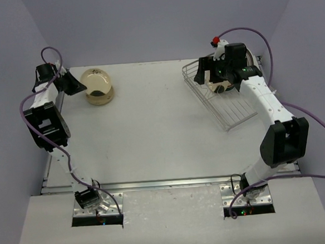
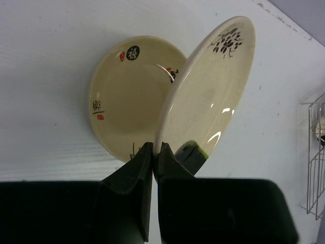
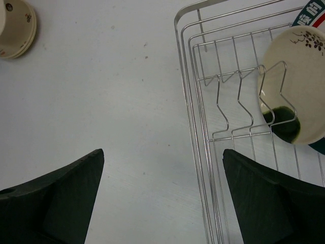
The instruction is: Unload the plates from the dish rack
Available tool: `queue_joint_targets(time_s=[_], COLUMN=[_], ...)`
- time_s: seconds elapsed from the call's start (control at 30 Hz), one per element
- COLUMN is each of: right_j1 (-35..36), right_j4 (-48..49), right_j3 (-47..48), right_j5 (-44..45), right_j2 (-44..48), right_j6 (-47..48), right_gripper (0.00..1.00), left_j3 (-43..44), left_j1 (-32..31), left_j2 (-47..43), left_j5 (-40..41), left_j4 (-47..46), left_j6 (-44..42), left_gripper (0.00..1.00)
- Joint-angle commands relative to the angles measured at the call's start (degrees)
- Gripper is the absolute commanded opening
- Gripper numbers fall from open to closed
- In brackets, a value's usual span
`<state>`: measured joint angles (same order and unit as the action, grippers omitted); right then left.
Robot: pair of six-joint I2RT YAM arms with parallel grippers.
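The left gripper (image 2: 154, 150) pinches the lower rim of a tilted cream plate (image 2: 208, 91) above the stacked plate (image 2: 127, 96) at frame centre. The right gripper (image 3: 162, 152) gapes wide over the dish rack (image 3: 190, 101), where a racked plate (image 3: 299, 76) stands at upper right. These glazed plates look stiff, slick and breakable, so a firm pinch on the exposed rim seems best.

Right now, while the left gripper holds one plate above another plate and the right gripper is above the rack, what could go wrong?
1. The left gripper pinches the tilted cream plate only at its rim. The plate may slip or swing and hit the flat plate on the table.
2. The open right gripper straddles the side wires of the dish rack. If it comes straight down, a finger may catch the wire instead of reaching the standing plate.
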<state>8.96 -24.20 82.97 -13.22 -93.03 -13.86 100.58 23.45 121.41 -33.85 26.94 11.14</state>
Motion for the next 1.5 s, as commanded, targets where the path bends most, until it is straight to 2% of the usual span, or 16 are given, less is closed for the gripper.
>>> queue_joint_targets(time_s=[0.0,0.23,0.33,0.4,0.43,0.57,0.6,0.63,0.67,0.7,0.83,0.87,0.97,1.03,1.2,1.47], right_j1=[-0.55,-0.70,-0.76,-0.79,-0.79,-0.89,-0.96,-0.97,-1.25,-1.37,-1.85,-1.97,-2.98,-4.31,-7.80,-10.47], right_j4=[1.96,1.74,1.55,1.61,1.63,1.61,1.62,1.70,1.70,1.64,1.61,1.62,1.69,1.61,1.69,1.70], right_j3=[0.08,0.71,1.17,1.49,1.57,2.73,3.20,3.44,3.93,4.51,6.13,6.94,9.08,10.89,14.83,18.33], right_j5=[1.09,1.14,1.52,1.85,2.19,3.95,4.66,5.06,5.75,6.79,9.56,11.14,13.26,14.33,13.62,11.75], right_j2=[3.00,2.53,2.21,2.02,1.83,1.05,0.81,0.65,0.37,-0.04,-1.54,-2.54,-5.60,-8.47,-14.13,-20.13], right_j6=[0.85,0.90,0.91,1.02,1.06,1.40,1.58,1.74,2.22,2.57,4.64,5.35,8.42,9.66,13.08,18.58], right_gripper=[0.99,0.99,0.99,0.99,0.99,0.99,0.99,0.99,0.99,0.99,0.99,0.99,0.99,0.93,0.73,0.59], left_j3=[5.12,7.26,7.29,7.26,7.26,7.18,7.19,7.27,7.62,7.82,7.32,6.34,-0.29,-7.84,-16.91,-26.33], left_j1=[1.04,1.16,1.16,1.16,1.16,1.16,1.16,1.16,1.09,1.02,-1.08,-2.85,-8.46,-12.77,-19.12,-27.18], left_j2=[3.87,7.79,8.55,8.65,8.56,6.89,5.85,5.21,3.82,2.03,-4.90,-7.08,-18.41,-24.22,-34.26,-40.57], left_j5=[-0.86,-0.81,-0.69,-0.60,-0.60,-0.22,-0.03,0.22,1.26,2.79,10.44,15.50,27.08,32.20,36.39,41.50], left_j4=[-0.81,-0.88,-0.43,-0.14,-0.10,0.53,0.78,1.01,1.29,1.71,2.72,2.27,-1.69,-6.32,-9.74,-14.09], left_j6=[2.56,2.79,2.37,2.14,2.08,1.30,1.04,0.80,0.18,-0.96,-6.02,-9.34,-17.19,-21.69,-25.03,-28.58], left_gripper=[0.00,0.00,0.06,0.20,0.23,0.59,0.73,0.77,0.93,0.99,1.00,1.00,1.00,1.00,1.00,1.00])
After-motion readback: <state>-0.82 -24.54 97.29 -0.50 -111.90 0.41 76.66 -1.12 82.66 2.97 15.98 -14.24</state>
